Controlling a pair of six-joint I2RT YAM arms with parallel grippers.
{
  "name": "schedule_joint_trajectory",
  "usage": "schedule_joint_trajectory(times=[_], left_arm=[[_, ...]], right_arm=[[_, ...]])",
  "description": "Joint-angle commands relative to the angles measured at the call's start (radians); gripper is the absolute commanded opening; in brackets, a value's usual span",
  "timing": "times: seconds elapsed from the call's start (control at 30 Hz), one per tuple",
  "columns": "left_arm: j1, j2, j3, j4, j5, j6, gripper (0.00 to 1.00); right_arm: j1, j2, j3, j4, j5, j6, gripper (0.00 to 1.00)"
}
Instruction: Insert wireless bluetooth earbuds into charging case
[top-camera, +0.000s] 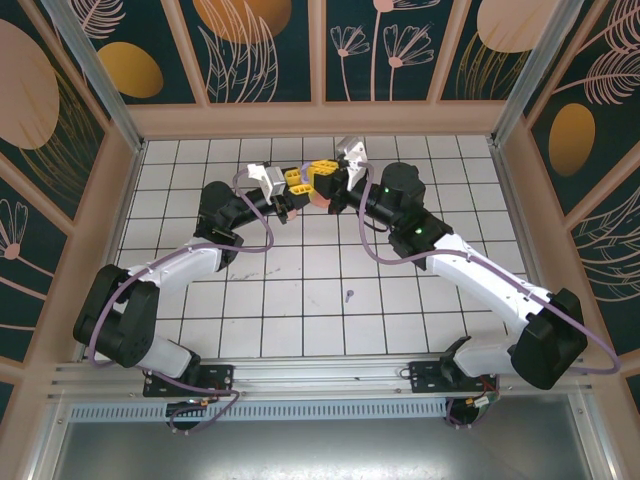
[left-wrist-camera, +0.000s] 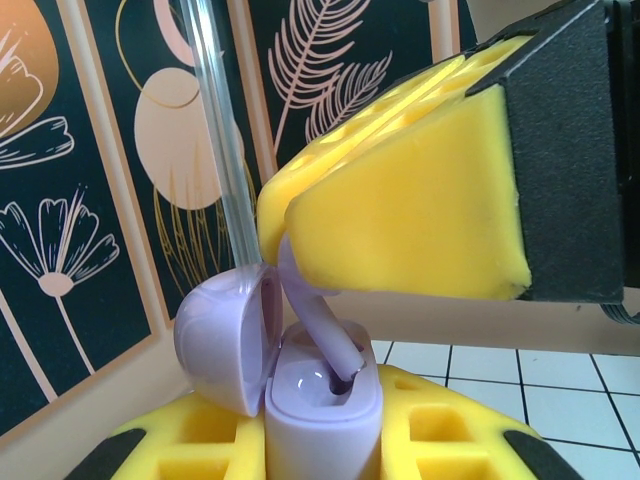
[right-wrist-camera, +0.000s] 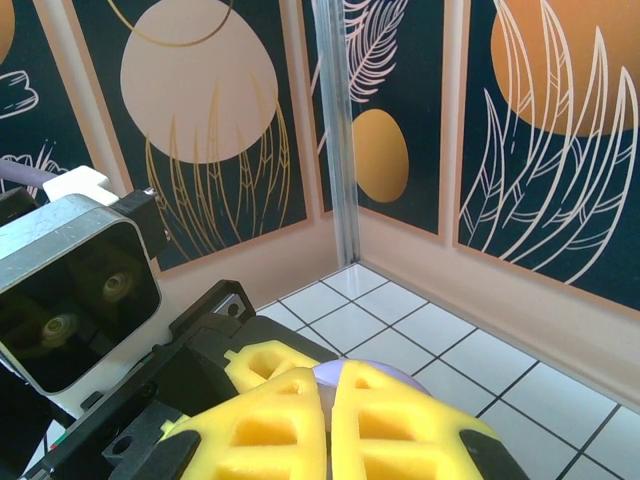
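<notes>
Bright, even overhead light; faint soft shadows on the table (top-camera: 300, 300). Top view sharp, slight bend at frame edges. Left wrist: near yellow jaws soft, slightly blown out. Right wrist: bottom foreground blurred, wall panels (right-wrist-camera: 200, 120) crisp.

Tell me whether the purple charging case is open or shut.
Open: the lid of the purple case is swung to the left, baring the socket, with a purple earbud poking in.
</notes>
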Motion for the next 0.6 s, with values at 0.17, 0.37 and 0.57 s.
schedule_joint_trajectory(times=[0.17, 0.37, 0.57], left_arm=[[0.004, -0.065, 0.040, 0.121, -0.020, -0.033, 0.00], [0.004, -0.076, 0.033, 0.144, -0.046, -0.051, 0.00], [0.004, -0.078, 0.031, 0.163, -0.086, -0.066, 0.00]], right_arm=[[0.018, 0.018, -0.043, -0.107, 0.052, -0.040, 0.00], [0.030, 0.022, -0.063, -0.110, 0.062, -0.044, 0.00], [0.037, 0.006, -0.093, -0.102, 0.092, -0.035, 0.00]])
